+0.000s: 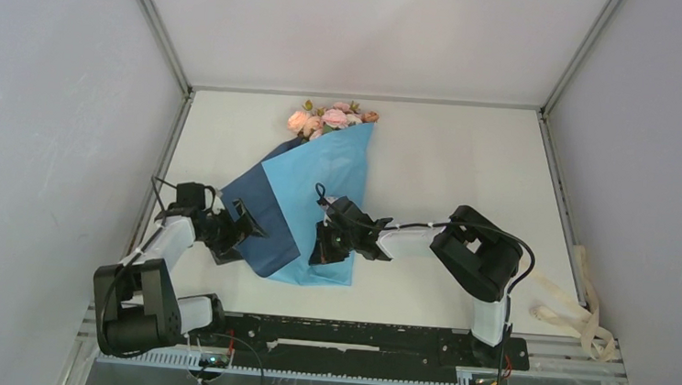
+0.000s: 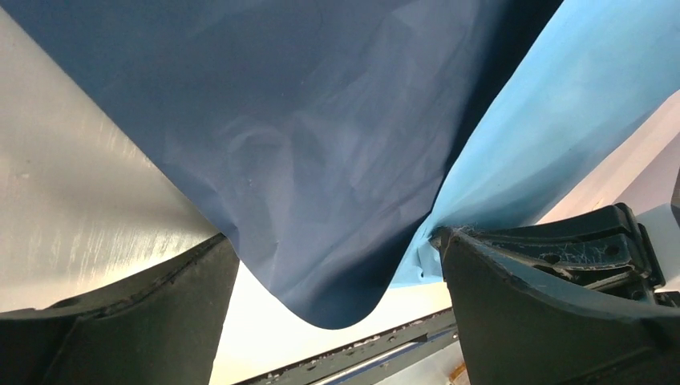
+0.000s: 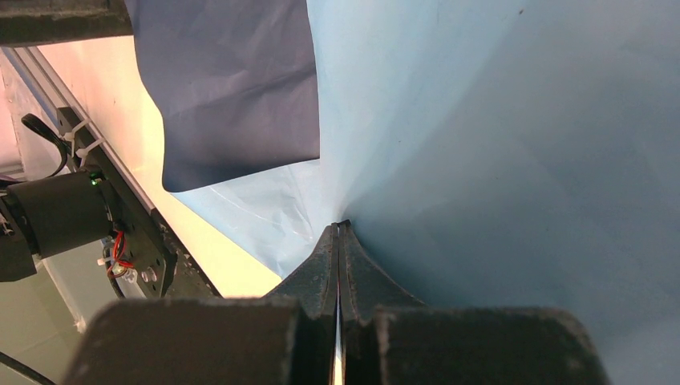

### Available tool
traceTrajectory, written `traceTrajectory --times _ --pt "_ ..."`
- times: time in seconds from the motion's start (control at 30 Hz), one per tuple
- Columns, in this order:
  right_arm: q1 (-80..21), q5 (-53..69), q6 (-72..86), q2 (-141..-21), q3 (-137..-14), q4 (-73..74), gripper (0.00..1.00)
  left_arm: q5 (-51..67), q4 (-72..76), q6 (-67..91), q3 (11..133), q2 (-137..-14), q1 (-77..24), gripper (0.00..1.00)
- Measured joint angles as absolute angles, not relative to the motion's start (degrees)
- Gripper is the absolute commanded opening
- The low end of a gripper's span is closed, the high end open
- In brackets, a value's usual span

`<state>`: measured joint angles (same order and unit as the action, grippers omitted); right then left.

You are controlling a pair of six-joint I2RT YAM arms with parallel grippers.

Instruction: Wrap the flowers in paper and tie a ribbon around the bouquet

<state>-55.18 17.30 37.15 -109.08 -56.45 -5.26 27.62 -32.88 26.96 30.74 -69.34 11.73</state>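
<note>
Left jaws wide, right jaws closed touching paper (image 1: 320,177), flowers (image 1: 329,118) inside

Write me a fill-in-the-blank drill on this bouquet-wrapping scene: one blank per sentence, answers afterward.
1. The flowers poke out of the paper toward the table's ___ edge.
2. The left gripper stands ___ at the paper's navy flap.
3. The right gripper is ___ on the light blue side.
4. The ribbon lies near the table's ___ edge.

Answers: far; open; shut; right
</note>
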Motion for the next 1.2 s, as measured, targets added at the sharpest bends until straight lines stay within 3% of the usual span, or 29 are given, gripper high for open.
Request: traceTrajectory --times 0.07,0.2,0.37,0.67,0.77,1.0,1.2 --pt "-55.16 17.26 37.15 -109.08 -56.45 -5.26 0.00 27.73 -31.55 26.96 30.68 -69.34 11.73 0.97" --pt "-55.16 17.23 37.15 -109.08 -56.45 -5.28 0.00 27.79 -29.12 26.92 30.30 -69.56 11.75 0.65" --pt "-55.16 17.26 37.15 -109.08 -56.45 -5.28 0.00 28.42 -28.29 26.59 29.67 -69.84 12.08 0.45" --pt "-55.18 17.26 37.15 -109.08 -56.45 -5.26 0.00 33.50 -29.74 27.64 29.67 -68.47 14.83 0.44" --pt "-55.16 17.26 37.15 -109.08 -56.45 -5.26 0.00 35.83 -29.54 28.71 29.67 -67.68 14.90 0.35" --pt "-55.16 17.26 37.19 -109.08 -56.45 -5.26 0.00 37.28 -26.39 30.06 28.40 -68.03 13.82 0.01" --pt "-55.11 17.32 37.26 -109.08 -56.45 -5.28 0.00 37.71 -25.85 29.87 28.40 -67.51 13.76 0.00"
